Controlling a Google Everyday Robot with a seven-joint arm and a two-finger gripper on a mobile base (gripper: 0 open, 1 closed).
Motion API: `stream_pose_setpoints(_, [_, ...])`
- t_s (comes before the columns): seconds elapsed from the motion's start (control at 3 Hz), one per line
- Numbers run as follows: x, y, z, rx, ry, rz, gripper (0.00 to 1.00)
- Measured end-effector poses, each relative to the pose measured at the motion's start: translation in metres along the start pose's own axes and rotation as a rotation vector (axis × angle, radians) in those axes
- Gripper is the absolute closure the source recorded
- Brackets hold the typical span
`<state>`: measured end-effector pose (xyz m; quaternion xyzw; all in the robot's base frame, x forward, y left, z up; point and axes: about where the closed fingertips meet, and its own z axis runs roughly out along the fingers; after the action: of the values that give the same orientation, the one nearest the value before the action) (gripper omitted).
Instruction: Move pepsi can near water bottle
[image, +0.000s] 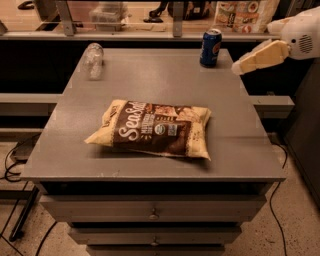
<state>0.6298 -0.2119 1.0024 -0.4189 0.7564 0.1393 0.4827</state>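
Observation:
The pepsi can (210, 47) stands upright at the far right corner of the grey table (150, 80). The water bottle (93, 60) lies on its side at the far left corner. My gripper (239, 69) reaches in from the right edge, its cream-coloured fingers (260, 56) pointing left and down. Its tip is just right of the can and slightly nearer to me, apart from the can. It holds nothing that I can see.
A large brown and cream chip bag (155, 129) lies in the middle of the table. A counter with snack packs (240, 15) runs behind the table. Drawers (152, 215) sit below the front edge. Cables lie on the floor at the left.

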Motion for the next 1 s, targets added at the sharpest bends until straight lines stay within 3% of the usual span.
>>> stream_pose_setpoints(0.33, [0.001,-0.021,0.021,0.028,-0.020,0.043,0.00])
stream_pose_setpoints(0.67, [0.005,-0.067,0.064,0.068,-0.069,0.083,0.00])
stream_pose_setpoints(1.0, [0.007,-0.065,0.067,0.065,-0.065,0.095,0.00])
